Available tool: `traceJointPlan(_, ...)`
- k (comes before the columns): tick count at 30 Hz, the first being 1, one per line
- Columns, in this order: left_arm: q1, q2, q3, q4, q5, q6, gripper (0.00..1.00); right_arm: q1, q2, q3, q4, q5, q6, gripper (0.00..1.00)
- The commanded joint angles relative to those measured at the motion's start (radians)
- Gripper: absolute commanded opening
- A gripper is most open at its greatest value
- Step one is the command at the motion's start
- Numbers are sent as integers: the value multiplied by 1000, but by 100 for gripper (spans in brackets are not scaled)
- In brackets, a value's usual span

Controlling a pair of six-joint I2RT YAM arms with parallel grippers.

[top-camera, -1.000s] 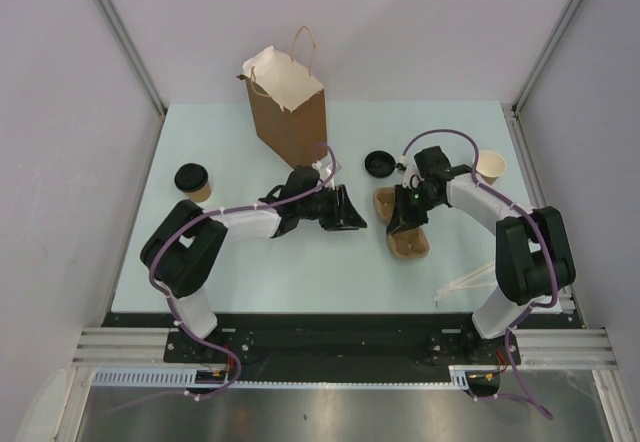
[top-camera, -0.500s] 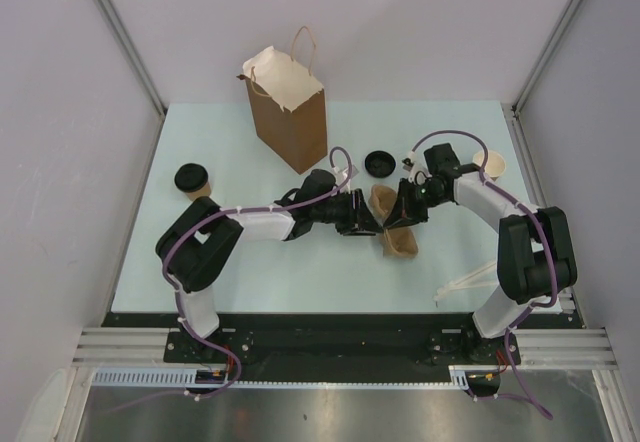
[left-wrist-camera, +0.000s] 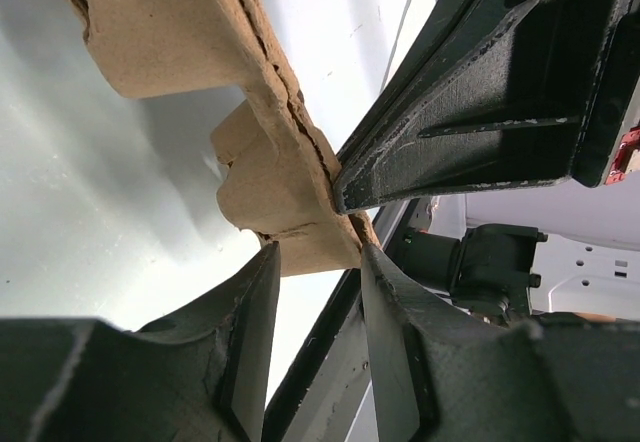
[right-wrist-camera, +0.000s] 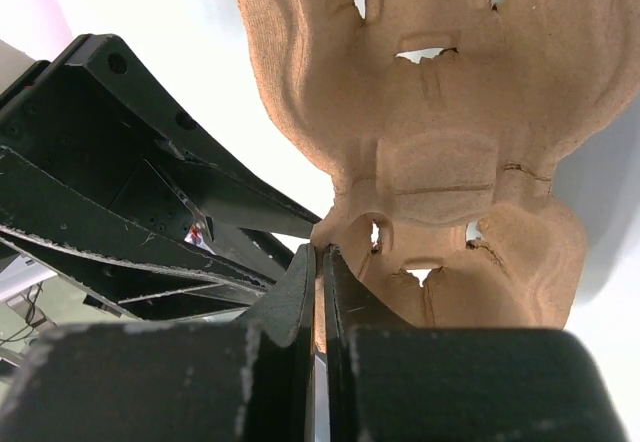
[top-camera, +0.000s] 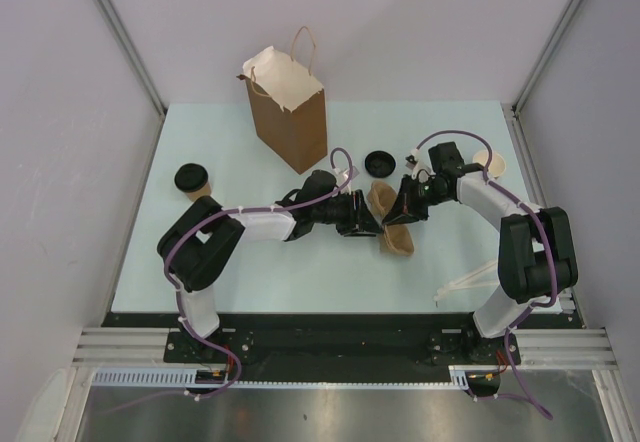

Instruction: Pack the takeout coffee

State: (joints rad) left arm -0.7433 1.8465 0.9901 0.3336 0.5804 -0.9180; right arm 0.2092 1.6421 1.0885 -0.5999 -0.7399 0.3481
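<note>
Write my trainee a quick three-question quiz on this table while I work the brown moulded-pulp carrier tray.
1. True or false: the right tool is shut on the brown moulded-pulp carrier tray.
2. Which stands farthest left in the top view? A tall brown paper bag; B black-lidded tan paper cup; C loose round black lid.
3. Fill in: the open tan paper cup has no ___ on it.
Key: 1 true; 2 B; 3 lid.

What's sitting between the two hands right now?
The pulp carrier tray: the right hand pinches its rim, the left hand flanks the same edge. Both wrist views show it.
</note>
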Motion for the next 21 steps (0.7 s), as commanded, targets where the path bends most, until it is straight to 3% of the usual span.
traceJointPlan(1,-7,2,24,50,13,-16,43,-2,-13,1,25,-33,14,0)
traceJointPlan(21,-10,28,-37,56,-2,-15,39,-24,-28,-19,32,-72,34,0)
